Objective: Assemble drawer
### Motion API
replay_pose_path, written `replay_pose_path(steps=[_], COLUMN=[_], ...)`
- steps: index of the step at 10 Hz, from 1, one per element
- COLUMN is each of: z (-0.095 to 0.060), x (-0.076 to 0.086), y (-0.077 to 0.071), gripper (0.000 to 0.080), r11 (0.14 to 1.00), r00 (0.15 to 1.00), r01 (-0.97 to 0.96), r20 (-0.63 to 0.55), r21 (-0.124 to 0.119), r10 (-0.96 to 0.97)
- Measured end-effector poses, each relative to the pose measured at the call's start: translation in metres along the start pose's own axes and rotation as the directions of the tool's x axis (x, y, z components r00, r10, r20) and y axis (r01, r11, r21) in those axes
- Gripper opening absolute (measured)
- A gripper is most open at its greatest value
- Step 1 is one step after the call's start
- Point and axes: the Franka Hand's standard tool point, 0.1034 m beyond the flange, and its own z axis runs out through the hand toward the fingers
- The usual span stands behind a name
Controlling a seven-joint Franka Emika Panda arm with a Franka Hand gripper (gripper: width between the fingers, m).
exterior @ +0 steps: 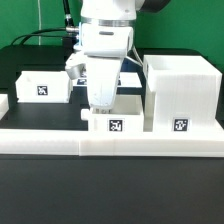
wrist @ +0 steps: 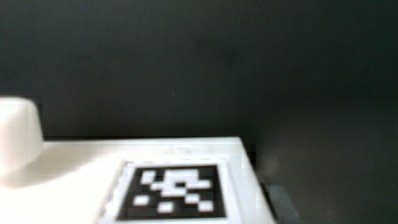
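Observation:
A small white open-top box [exterior: 113,121] with a black-and-white tag stands just behind the front rail, right beside the big cube-like casing [exterior: 181,95] at the exterior view's right. My gripper [exterior: 100,103] is lowered onto the left rear part of this box, and its fingertips are hidden by the hand and the box wall. The wrist view shows the box's white surface [wrist: 178,150] and its tag [wrist: 175,190] very close, blurred. A second small tagged box [exterior: 45,86] sits at the exterior view's left, apart from the gripper.
A long low white rail [exterior: 110,142] runs across the front of the black table. A white rounded shape [wrist: 15,135] shows at the edge of the wrist view, too blurred to name. Cables lie behind the arm.

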Motion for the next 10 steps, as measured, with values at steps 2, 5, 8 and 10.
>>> replay_pose_path(steps=[2,5,8,10], z=[0.0004,0.0037,0.0037,0.0038], x=[0.0074,0.012,0.0114,0.0115], y=[0.0009,0.001,0.001,0.0008], gripper=[0.0042,0.0042,0.0042,0.0042], r11=[1.0,1.0,1.0,1.0], r00=[1.0,1.0,1.0,1.0], r01=[0.009,0.007,0.001,0.003], r20=[0.001,0.011,0.011,0.012], r21=[0.001,0.012,0.012,0.013], r10=[-0.009,-0.008,-0.002,-0.003])
